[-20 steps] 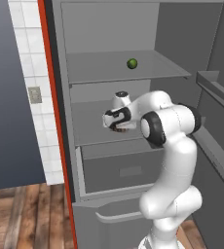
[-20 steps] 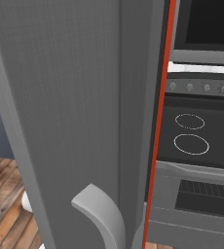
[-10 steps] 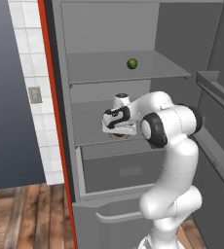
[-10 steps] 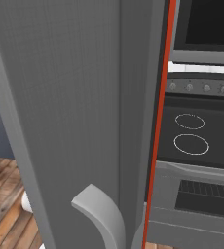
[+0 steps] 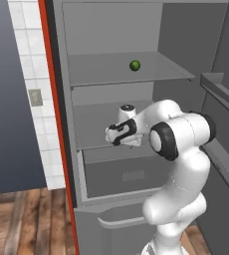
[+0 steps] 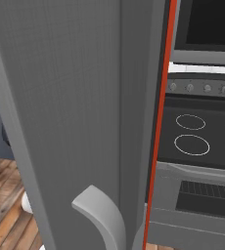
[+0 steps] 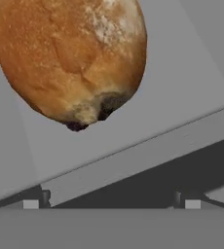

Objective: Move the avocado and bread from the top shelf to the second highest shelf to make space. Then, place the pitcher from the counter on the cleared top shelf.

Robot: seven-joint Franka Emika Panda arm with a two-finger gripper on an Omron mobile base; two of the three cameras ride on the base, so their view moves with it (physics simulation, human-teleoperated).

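In the left base view the avocado (image 5: 134, 65) is seen resting on the top shelf (image 5: 101, 69), toward its right; the hand (image 5: 117, 135) is held low over the second highest shelf (image 5: 94, 124), just above the drawer (image 5: 121, 169). The bread is hidden there by the wrist, but in the hand view the bread (image 7: 70, 58) is shown close up, lying on the grey shelf panel w/ the two fingertips (image 7: 31, 203) set wide apart below it, not touching it, so the hand is open. The right base view is taken up by the fridge door (image 6: 70, 112) w/ its curved handle (image 6: 102, 215), and a stove (image 6: 202, 141) beside it.
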